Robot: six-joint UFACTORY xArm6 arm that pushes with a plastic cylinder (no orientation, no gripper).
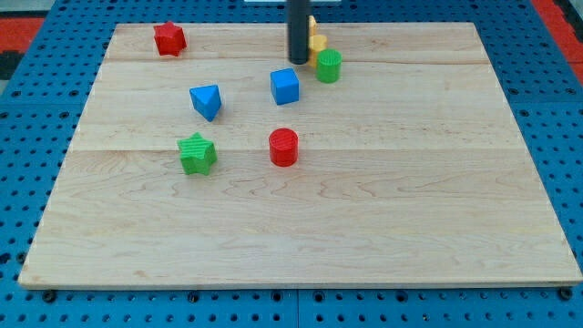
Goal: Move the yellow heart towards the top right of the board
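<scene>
— Board (383, 210): pale wood, grained. Around it: blue pegboard (27, 146), dotted holes; red at top corners.
— Blocks: red star (169, 38), red cylinder (283, 147), blue triangle (206, 101), blue cube (285, 87), green star (197, 153), green cylinder (329, 66), yellow heart (317, 41). Rod (298, 27) dark.

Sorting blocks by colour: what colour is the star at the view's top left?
Red star, camera view.

my tip (298, 61) sits at the tabletop's (410, 228) top edge; heart (317, 41) just right, cylinder (328, 66) right, cube (285, 86) below.

Green cylinder (329, 66) blocks the yellow heart's (317, 42) right.
</scene>
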